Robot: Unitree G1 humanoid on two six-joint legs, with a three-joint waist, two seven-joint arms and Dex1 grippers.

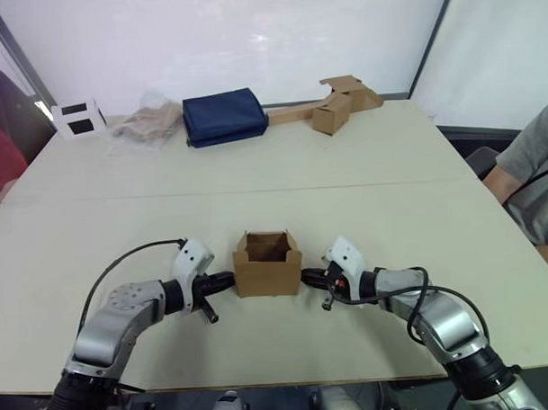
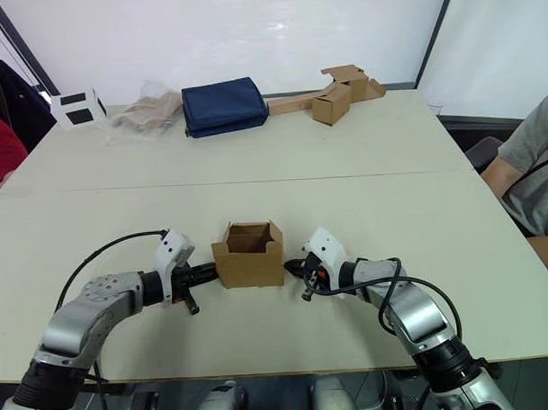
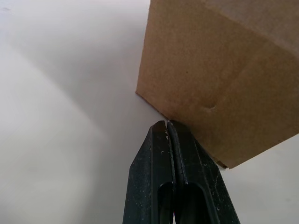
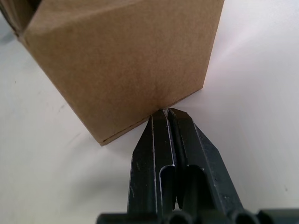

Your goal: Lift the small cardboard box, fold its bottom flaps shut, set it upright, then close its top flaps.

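Beside the small cardboard box (image 1: 268, 264), wrist views show seemingly closed end effectors.

Silver arms, white wrists, black cables — black-fingered hands (image 1: 230, 278).

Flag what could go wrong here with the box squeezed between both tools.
1. The left tool and right tool are shut and press only their tips against the lower edges of the small cardboard box; on a lift it may pivot or slip out.
2. Thin corrugated walls could dent under point pressure.
3. The top flaps stand open, so any tilt could tip the box onto the table.
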